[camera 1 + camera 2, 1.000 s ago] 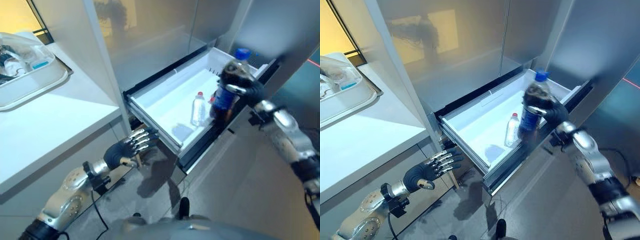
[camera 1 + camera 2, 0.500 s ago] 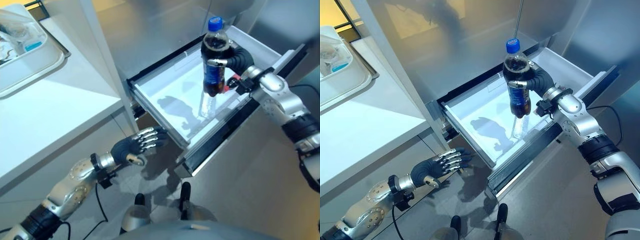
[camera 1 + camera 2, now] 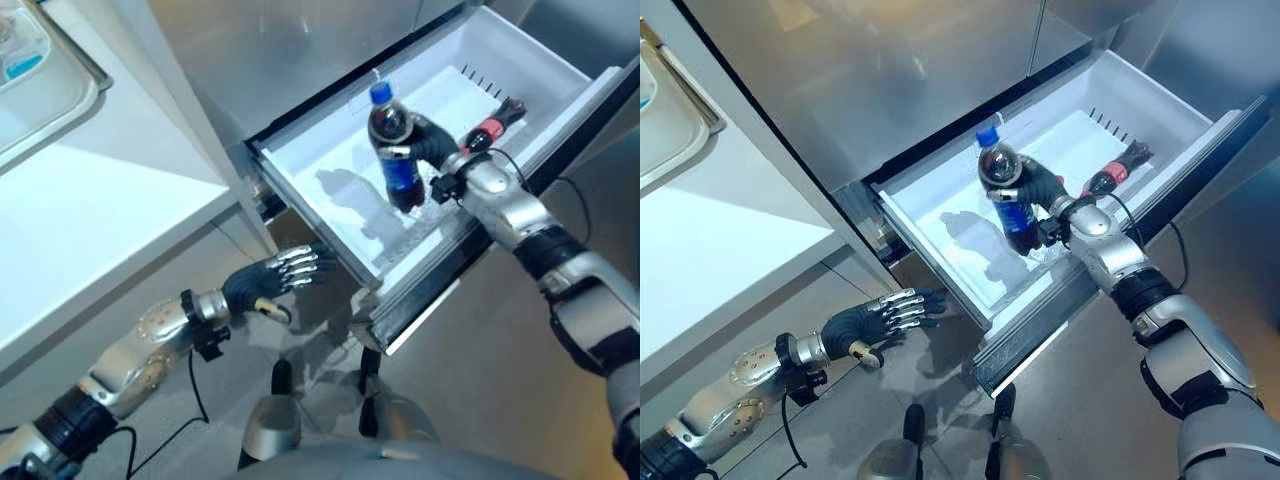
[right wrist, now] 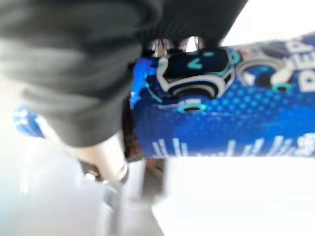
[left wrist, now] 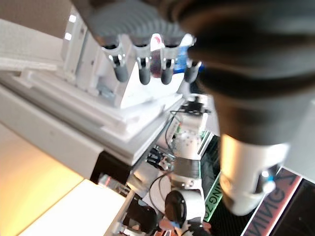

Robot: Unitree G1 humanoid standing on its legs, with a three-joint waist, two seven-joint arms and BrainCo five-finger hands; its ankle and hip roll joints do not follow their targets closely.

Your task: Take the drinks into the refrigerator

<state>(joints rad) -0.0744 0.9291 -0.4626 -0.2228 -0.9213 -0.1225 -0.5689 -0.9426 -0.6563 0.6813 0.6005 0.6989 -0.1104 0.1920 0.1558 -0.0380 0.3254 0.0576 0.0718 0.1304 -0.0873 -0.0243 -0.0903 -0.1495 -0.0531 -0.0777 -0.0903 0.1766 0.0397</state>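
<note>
Here, the right robot hand (image 3: 432, 143) grips a dark cola bottle (image 3: 394, 152) upright over the open drawer (image 3: 330, 205); lower it gently beside the lying bottle (image 3: 492, 125). The left robot hand (image 3: 268, 283) hangs open below.

I am wearing dark ribbed covers over my left hand (image 3: 262, 285) at lower left and my right hand (image 3: 428, 143) at upper centre. My silver fingers (image 3: 298, 264) are ending in dark tips. My silver-grey left arm (image 3: 140, 350) and right arm (image 3: 515, 210) are showing black bands between rounded shells.
</note>
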